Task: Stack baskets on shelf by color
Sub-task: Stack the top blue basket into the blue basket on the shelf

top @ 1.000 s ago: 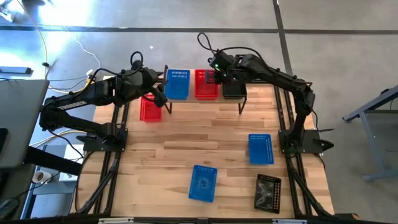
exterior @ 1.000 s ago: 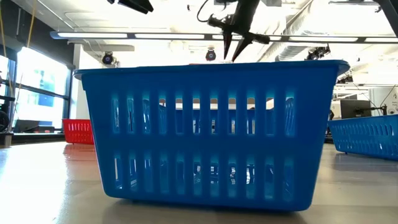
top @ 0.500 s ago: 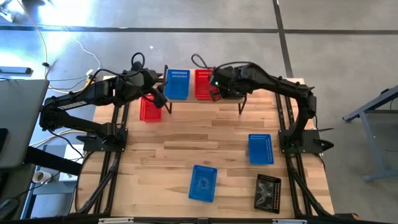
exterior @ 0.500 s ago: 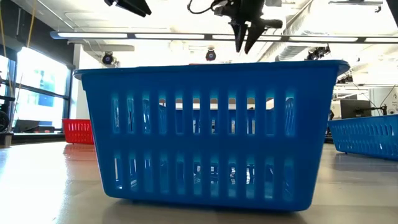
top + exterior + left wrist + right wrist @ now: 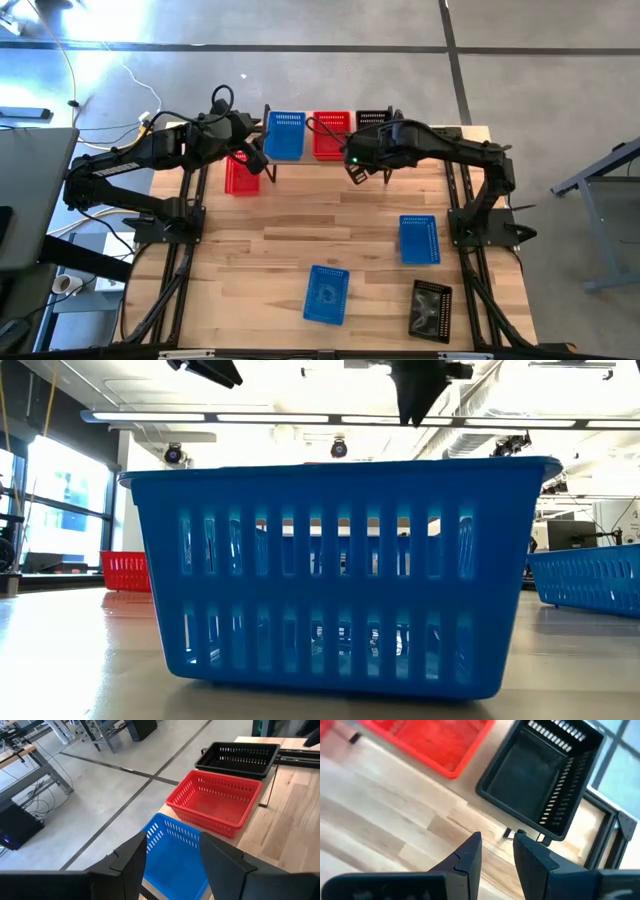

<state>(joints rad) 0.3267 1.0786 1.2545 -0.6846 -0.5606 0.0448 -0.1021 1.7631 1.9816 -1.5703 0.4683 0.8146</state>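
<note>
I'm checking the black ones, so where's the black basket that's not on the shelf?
In the high view the loose black basket lies on the table's near right corner, just right of a blue basket.

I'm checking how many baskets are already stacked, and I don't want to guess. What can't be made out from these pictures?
- High view: whether the blue basket, red basket and black basket on the shelf are single or stacked; seen from straight above.
- High view: the red basket on the table is partly covered by the left arm.
- Low view: the shelf is hidden behind the near blue basket.
</note>
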